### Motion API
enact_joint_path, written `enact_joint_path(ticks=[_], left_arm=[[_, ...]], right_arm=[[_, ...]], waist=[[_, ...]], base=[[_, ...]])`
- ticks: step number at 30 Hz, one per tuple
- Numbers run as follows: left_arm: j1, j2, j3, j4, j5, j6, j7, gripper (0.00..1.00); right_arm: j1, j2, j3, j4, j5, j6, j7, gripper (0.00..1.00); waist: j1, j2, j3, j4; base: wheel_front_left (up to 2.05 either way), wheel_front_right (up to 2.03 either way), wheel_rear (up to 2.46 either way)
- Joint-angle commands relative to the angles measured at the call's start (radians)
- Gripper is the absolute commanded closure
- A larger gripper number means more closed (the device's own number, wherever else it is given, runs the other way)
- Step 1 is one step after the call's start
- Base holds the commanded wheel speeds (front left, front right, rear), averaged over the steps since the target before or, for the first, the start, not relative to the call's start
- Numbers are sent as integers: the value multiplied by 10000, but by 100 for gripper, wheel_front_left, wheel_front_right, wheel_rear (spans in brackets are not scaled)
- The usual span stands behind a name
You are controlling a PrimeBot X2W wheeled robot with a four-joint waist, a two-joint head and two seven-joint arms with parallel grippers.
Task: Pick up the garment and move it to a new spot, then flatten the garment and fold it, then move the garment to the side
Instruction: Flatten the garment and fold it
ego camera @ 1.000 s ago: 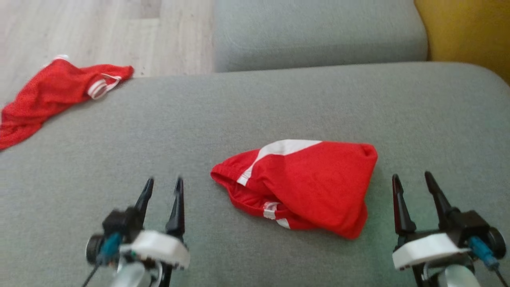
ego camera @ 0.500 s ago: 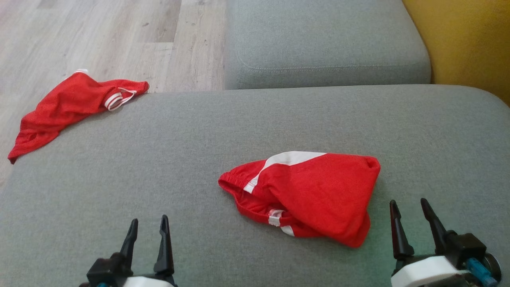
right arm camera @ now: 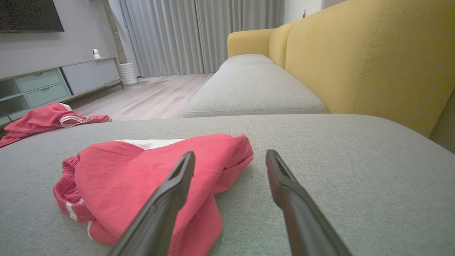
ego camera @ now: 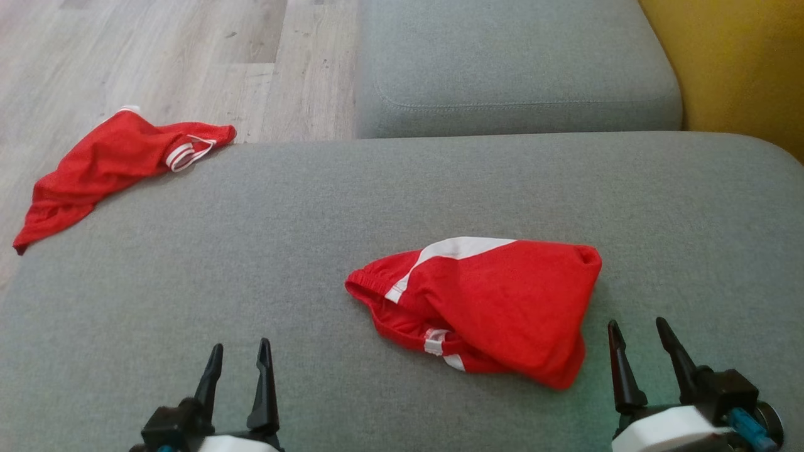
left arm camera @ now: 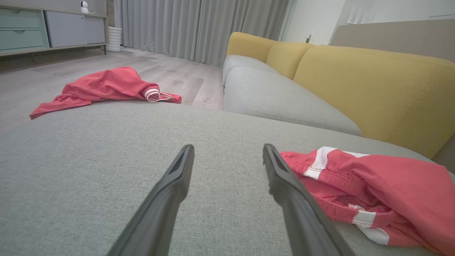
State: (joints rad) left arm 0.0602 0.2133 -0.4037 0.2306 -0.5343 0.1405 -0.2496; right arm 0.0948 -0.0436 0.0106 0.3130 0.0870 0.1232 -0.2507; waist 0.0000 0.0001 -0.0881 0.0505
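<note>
Nothing readable can be made out anywhere, tbh: no text, label, brand or number. Only plain white stripes are seen on the red shorts (ego camera: 502, 301) lying on the grey sofa cushion (ego camera: 251, 251).

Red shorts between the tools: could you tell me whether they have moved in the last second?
No. The red shorts keep their spot against the grey cushion's far edge; the camera shifted.

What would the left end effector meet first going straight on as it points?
Likely just the bare grey cushion; the left end effector aims left of the red garment, depth unclear.
</note>
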Motion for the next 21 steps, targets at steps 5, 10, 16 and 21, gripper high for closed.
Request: enact_joint_path(ticks=[5,10,16,21], left_arm=[[-369,36,423,-168,98,-68,-122,0],[-412,42,392,-80,55,-88,-111,0],[-485,23,303,-46,60,-89,-105,0],[-585,22,192,-87,113,-108,-88,0]], right_arm=[[-445,-66,226,-277,-4,75,-110,0],[-447,-66,222,-303,-22,75,-110,0],[-436,-66,202,-298,-58,75,-111,0],[-825,-66,31,-174,-368,75,-25,0]], waist=[[0,-1,54,-34],[0,-1,107,-64],[0,-1,188,-73],[0,-1,329,62]], base=[[0,0,0],[0,0,0],[0,0,0],[0,0,0]])
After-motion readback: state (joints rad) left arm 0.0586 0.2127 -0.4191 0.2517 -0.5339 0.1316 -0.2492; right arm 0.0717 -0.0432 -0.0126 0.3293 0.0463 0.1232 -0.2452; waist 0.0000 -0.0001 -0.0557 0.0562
